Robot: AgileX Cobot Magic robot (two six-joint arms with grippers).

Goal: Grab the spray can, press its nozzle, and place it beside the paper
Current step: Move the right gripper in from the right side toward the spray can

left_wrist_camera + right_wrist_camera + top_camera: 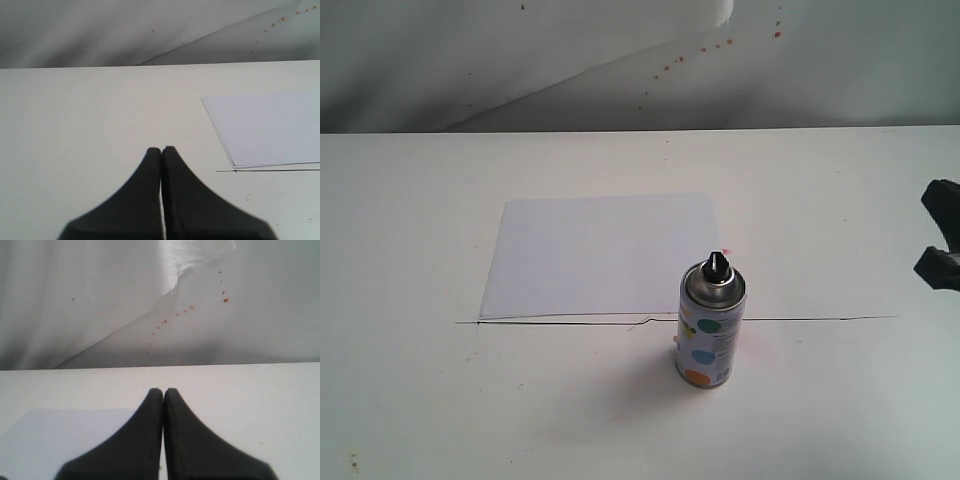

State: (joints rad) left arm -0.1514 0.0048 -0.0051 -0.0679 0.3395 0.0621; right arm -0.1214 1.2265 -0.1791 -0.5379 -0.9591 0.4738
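The spray can [711, 325] stands upright on the white table, its black nozzle [718, 266] on the shiny dome, label dots facing front. It stands just at the near right corner of the flat white paper [600, 255]. My right gripper [942, 238] shows at the right edge of the exterior view, well clear of the can. In the right wrist view that gripper [163, 390] is shut on nothing, with a paper corner [60, 440] beyond it. My left gripper [161, 149] is shut and empty, with the paper [270, 127] off to one side. The can is out of both wrist views.
A thin black line [800, 320] runs across the table [410, 400] along the paper's near edge. A crumpled white backdrop [570, 50] with small red specks hangs behind the table's far edge.
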